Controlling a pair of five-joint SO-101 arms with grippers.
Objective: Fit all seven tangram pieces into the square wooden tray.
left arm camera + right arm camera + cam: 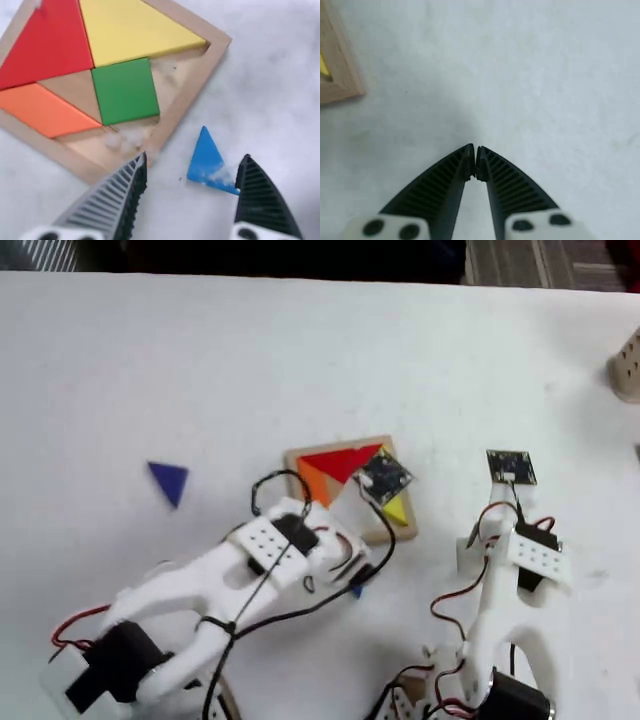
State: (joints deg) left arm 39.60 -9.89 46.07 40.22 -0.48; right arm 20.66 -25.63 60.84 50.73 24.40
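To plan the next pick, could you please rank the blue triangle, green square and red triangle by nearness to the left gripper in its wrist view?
1. Blue triangle, outside the tray, within the open left gripper.
2. Green square, mid-tray.
3. Red triangle, tray's far side.

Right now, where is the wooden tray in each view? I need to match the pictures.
High view: wooden tray mid-table, partly under the left arm.
Left wrist view: tray just beyond the left gripper, blue triangle beside its rim.
Right wrist view: one tray corner, well apart from the right gripper.
Shared landmark: the yellow piece in the tray.
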